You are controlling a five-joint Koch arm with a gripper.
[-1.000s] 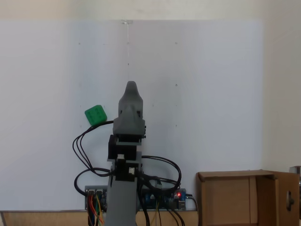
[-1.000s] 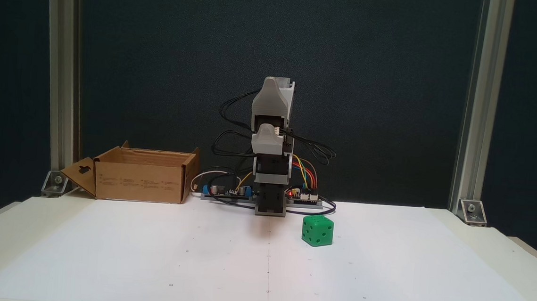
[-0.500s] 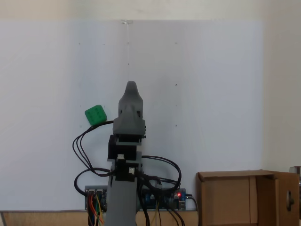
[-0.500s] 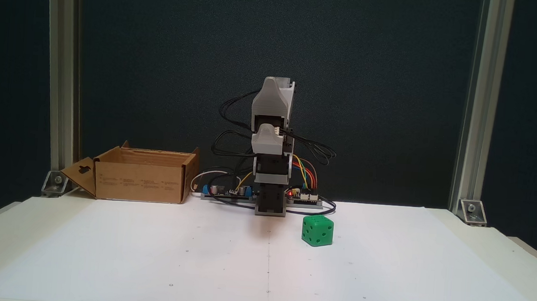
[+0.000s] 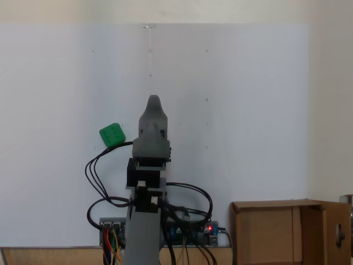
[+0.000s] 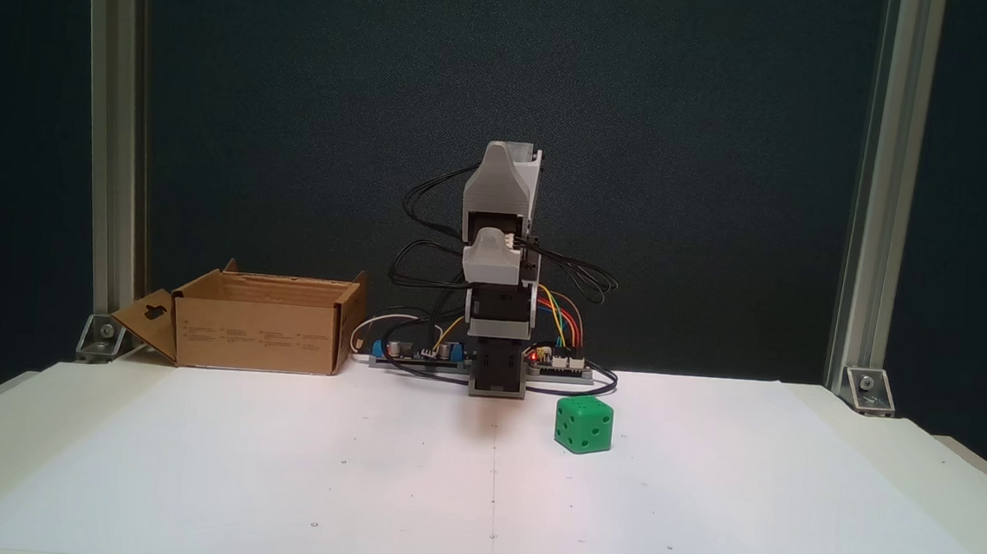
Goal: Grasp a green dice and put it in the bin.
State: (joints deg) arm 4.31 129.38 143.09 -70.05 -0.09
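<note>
- Grey plastic makes up the folded arm (image 6: 500,251), and its gripper (image 5: 153,102) shows in a fixed view as one rounded tip above the white sheet; the jaws lie one behind the other, so I cannot tell whether they are spread or pressed together.
- Nothing is seen held at that tip.
- Just down and to the left of the gripper tip in that view lies the green dice (image 5: 112,134), apart from the gripper and resting flat on the white paper (image 5: 248,83).
- From the front, in a fixed view, the green dice (image 6: 584,423) is a bright cube with rounded edges and dark dimpled pips on the faces that show, turned slightly so that one corner edge faces the camera.
- It sits just beside the arm's base, a little forward of it, to the right in that view.
- Black cables (image 5: 96,176) loop out from the arm near the dice; one passes close by its lower edge.
- Below the gripper, at the arm's foot, are circuit boards (image 6: 557,364) with coloured wires and a red light.
- Well apart from the gripper, on the side away from the dice, stands the bin (image 6: 260,321), a brown cardboard box with its flaps open, also seen at the lower right in a fixed view (image 5: 276,229).
- Behind the arm in the front view, grey metal posts (image 6: 112,146) frame a dark backdrop.
</note>
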